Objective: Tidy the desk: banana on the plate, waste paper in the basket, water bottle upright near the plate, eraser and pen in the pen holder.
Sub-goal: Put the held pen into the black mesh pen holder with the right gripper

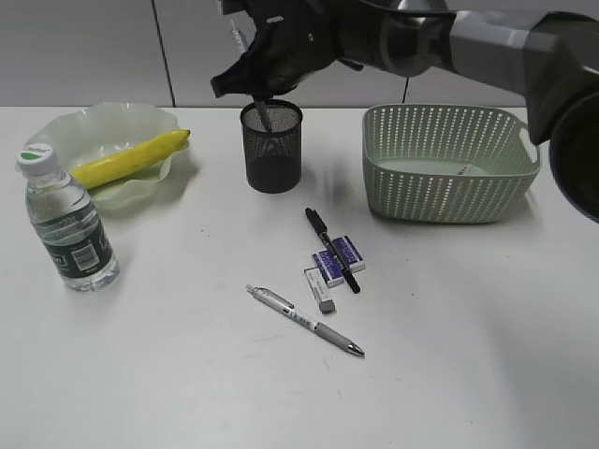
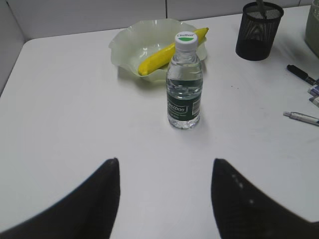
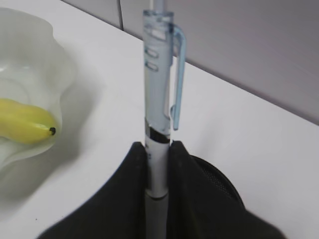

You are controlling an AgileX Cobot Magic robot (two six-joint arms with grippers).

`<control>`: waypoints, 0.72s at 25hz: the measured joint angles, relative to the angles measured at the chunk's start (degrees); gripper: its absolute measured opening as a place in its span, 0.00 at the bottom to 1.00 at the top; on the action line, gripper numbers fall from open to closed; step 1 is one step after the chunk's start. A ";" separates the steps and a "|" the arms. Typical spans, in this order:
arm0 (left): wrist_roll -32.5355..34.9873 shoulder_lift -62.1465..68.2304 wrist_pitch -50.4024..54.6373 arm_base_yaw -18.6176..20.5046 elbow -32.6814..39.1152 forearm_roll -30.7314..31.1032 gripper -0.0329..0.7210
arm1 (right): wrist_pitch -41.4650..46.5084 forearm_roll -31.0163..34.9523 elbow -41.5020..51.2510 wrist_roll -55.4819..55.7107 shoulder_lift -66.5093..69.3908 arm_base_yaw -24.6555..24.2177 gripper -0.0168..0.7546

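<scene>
Banana (image 1: 131,157) plated, bottle (image 1: 70,224) upright; right claw (image 3: 158,164) grips a pen (image 3: 160,124) over the holder (image 1: 271,145); left claw (image 2: 164,199) released; erasers (image 1: 337,260) remain.

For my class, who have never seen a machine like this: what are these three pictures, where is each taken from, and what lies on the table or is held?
It is a two-armed robot tidying a white desk. One picture looks on from the front; the other two come from cameras on each wrist. The right hand grips a clear blue-clipped pen above the black mesh pen holder. The left hand is open, holding nothing. A yellow banana lies in the ruffled pale-green plate, with a clear water bottle upright nearby. Two pens and erasers lie loose beside a perforated green basket.
</scene>
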 joint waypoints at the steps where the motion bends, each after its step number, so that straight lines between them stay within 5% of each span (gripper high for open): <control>1: 0.00 0.00 0.00 0.00 0.00 0.00 0.62 | -0.30 -0.23 0.00 0.00 0.44 -0.04 0.17; 10: 0.00 0.00 0.00 0.00 0.00 0.00 0.62 | -0.48 -2.06 0.05 0.05 1.04 -0.15 0.21; 18: 0.00 0.04 0.00 0.00 0.00 0.00 0.62 | 0.54 -2.29 0.05 0.75 1.04 -0.72 0.55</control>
